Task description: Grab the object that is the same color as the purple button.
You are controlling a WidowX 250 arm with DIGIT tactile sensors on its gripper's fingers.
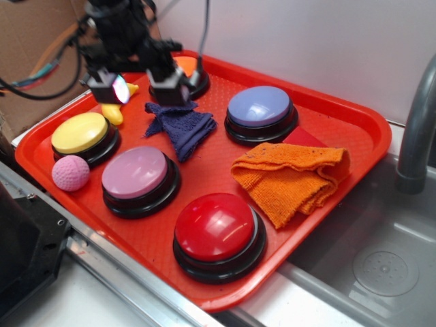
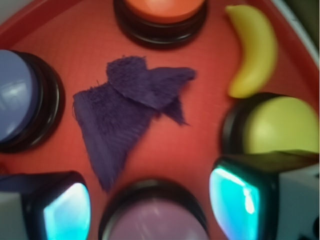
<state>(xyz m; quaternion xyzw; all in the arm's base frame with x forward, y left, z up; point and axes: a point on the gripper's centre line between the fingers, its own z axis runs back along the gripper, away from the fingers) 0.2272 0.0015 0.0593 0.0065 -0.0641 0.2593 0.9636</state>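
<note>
Purple terry rag (image 2: 125,117): crumpled, frayed edges, flat on tray (image 1: 204,174) | hand (image 1: 143,88): released, seemingly just above

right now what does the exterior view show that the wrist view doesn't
Only the exterior view shows the red button, the orange cloth, the pink ball, the sink beside the tray, and the robot arm above.

Only the wrist view shows the full yellow banana and a close look at the open gripper, its fingers apart and empty.

Both show the purple rag lying flat on the red tray, ringed by the purple button, pink button, yellow button and orange button.
</note>
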